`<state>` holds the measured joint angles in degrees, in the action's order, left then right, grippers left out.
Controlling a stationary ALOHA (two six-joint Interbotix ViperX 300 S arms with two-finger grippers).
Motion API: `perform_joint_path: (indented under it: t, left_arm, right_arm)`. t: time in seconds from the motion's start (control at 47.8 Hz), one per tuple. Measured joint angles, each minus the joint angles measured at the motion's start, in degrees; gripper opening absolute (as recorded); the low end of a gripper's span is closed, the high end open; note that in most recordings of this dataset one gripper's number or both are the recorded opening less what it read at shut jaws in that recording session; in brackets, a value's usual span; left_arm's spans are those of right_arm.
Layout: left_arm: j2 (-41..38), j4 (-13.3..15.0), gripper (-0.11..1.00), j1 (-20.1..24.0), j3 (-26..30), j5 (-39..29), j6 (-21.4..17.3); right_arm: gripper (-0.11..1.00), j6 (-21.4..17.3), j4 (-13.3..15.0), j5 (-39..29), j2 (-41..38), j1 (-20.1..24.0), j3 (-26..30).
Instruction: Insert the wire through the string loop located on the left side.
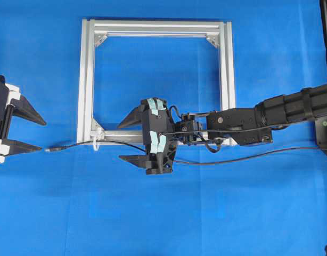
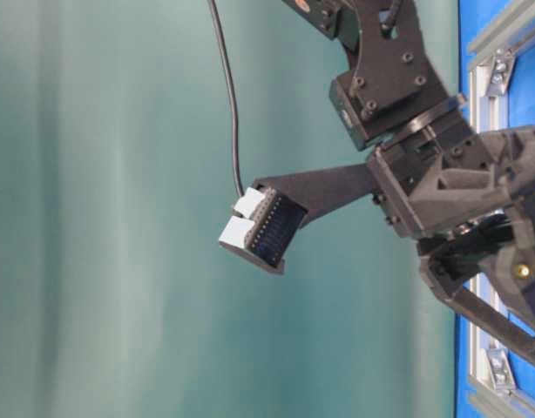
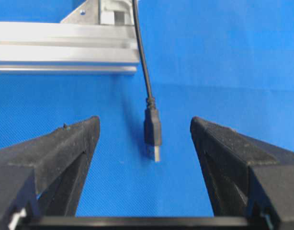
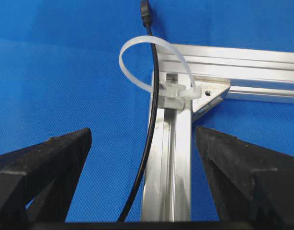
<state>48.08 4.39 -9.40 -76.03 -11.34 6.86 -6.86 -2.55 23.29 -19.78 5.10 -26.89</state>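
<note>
One wire, one string loop

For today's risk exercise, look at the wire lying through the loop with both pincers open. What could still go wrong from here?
1. The wire lies loose through the loop, and neither pincer holds it; any tug on the trailing cable might pull the plug back out.
2. The open left pincer straddles the plug, so a careless move could knock it.
3. The right pincer sits over the wire and frame, and might snag either.
</note>
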Motion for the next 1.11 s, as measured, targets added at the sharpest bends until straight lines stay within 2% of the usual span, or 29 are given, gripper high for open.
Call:
perform_joint_path:
  t: [0.523, 0.712, 1.109]
  left_arm:
    - [10.81, 0.00, 0.67, 0.18, 1.49, 4.04, -0.53]
    - [11.43, -0.09, 0.66, 0.53, 1.58, 4.48, -0.53]
    - [11.25, -0.35, 0.66, 0.97, 1.58, 5.27, -0.88]
  right_arm:
    - [0.94, 0.18, 0.00, -3.69, 9.84, -0.35, -0.09]
    - [0.94, 0.26, 0.00, -5.45, 12.66, -0.53, -0.09]
    - [0.94, 0.26, -0.09, -5.63, 12.83, -0.53, -0.09]
